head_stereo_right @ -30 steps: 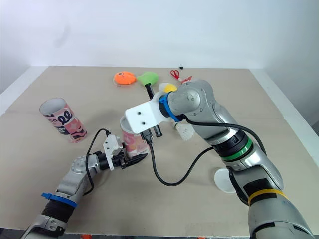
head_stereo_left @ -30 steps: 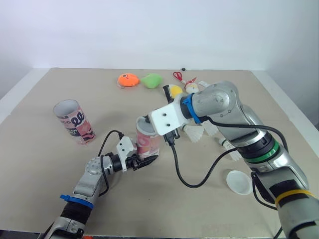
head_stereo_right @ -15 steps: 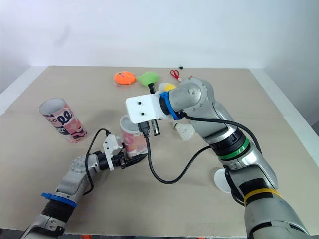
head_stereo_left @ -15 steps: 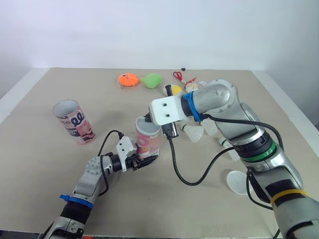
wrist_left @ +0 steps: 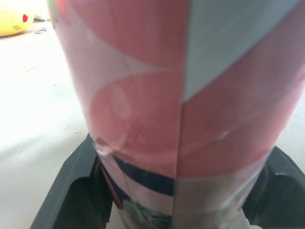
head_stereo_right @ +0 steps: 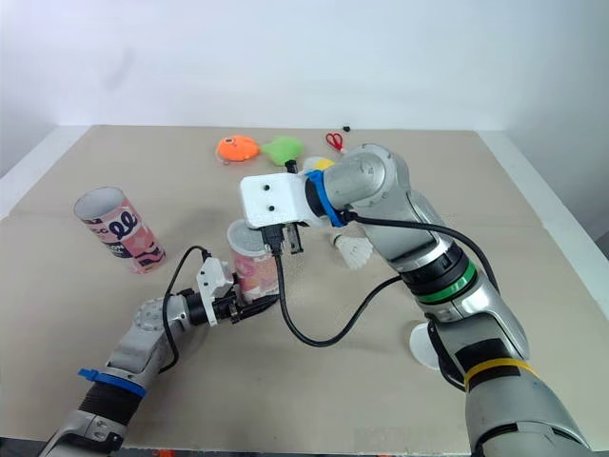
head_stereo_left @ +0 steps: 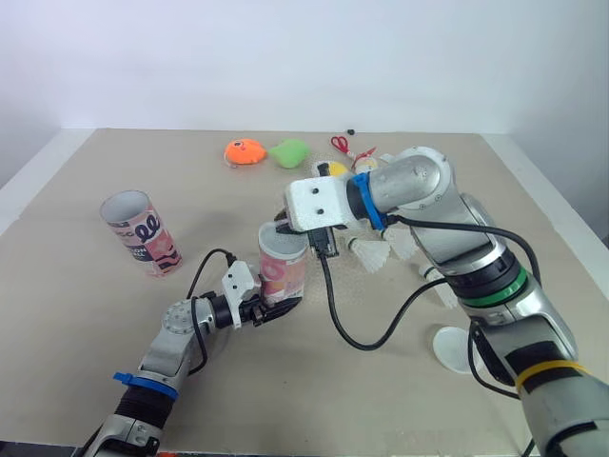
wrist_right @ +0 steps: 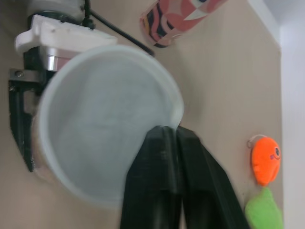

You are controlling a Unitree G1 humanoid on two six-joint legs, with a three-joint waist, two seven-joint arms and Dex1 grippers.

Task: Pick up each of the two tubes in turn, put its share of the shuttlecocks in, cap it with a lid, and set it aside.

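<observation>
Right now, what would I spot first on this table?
The left gripper clamps a pink tube mid-table, while the shut right gripper sits at the rim of the white lid on top. A second open tube stands to the robot's left.

A pink-and-red tube [head_stereo_left: 283,271] with white patches and a dark-blue band, capped by a milky-white lid [wrist_right: 105,119], in the black left pincer [head_stereo_left: 281,309]. Left of that pincer, a second tube [head_stereo_left: 141,233] – pink with black squiggles – on the beige tabletop [head_stereo_left: 95,333].
</observation>
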